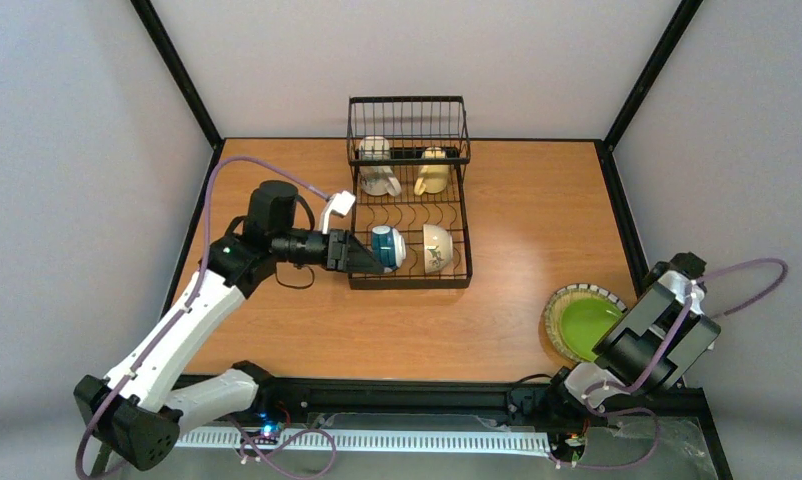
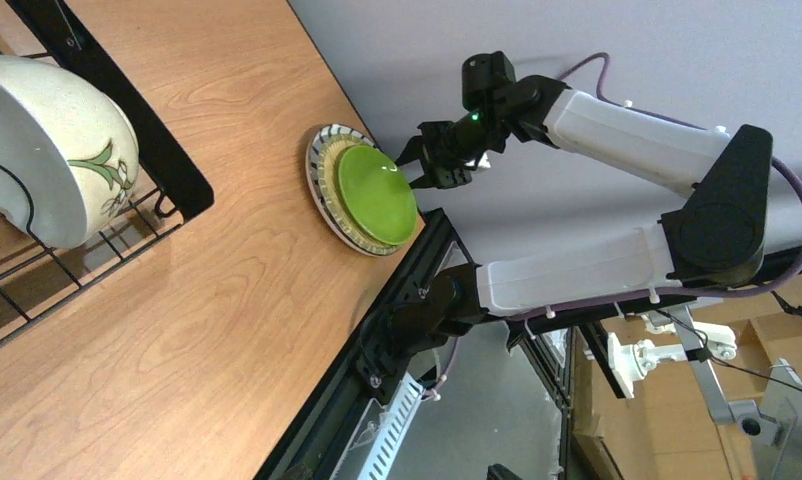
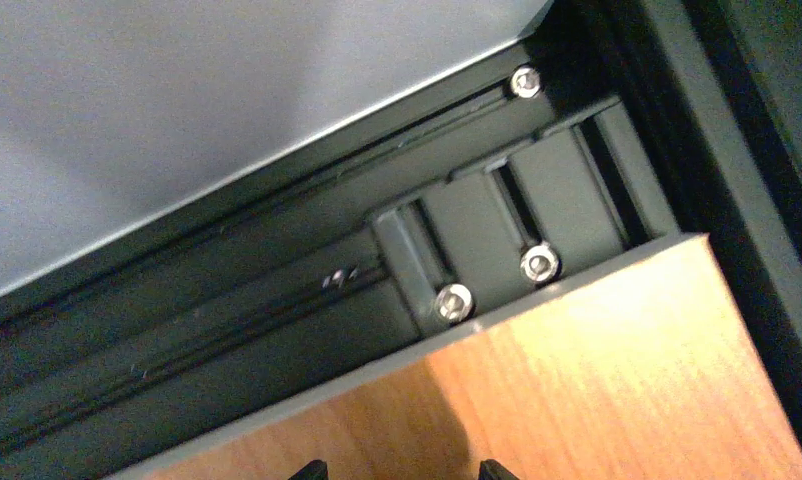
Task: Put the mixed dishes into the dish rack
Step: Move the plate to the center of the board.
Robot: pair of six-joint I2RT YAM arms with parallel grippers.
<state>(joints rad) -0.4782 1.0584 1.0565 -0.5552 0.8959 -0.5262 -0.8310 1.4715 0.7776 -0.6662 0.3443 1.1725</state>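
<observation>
At lower right, the right pincer (image 2: 418, 171) hangs open beside the lime-green plate (image 1: 587, 326), stacked on the white plate (image 2: 318, 176) at the counter (image 1: 277, 330) edge; best to pinch only the green rim. The left pincer (image 1: 367, 252) is open at the dish rack (image 1: 409, 281).

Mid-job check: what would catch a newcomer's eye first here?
The black dish rack, far centre: white mug and cream-yellow mug in its tall basket, motif bowl and teal-and-white bowl in its slots, left gripper at the latter. Also the lime-green plate stacked on a white plate at the near right edge.
</observation>
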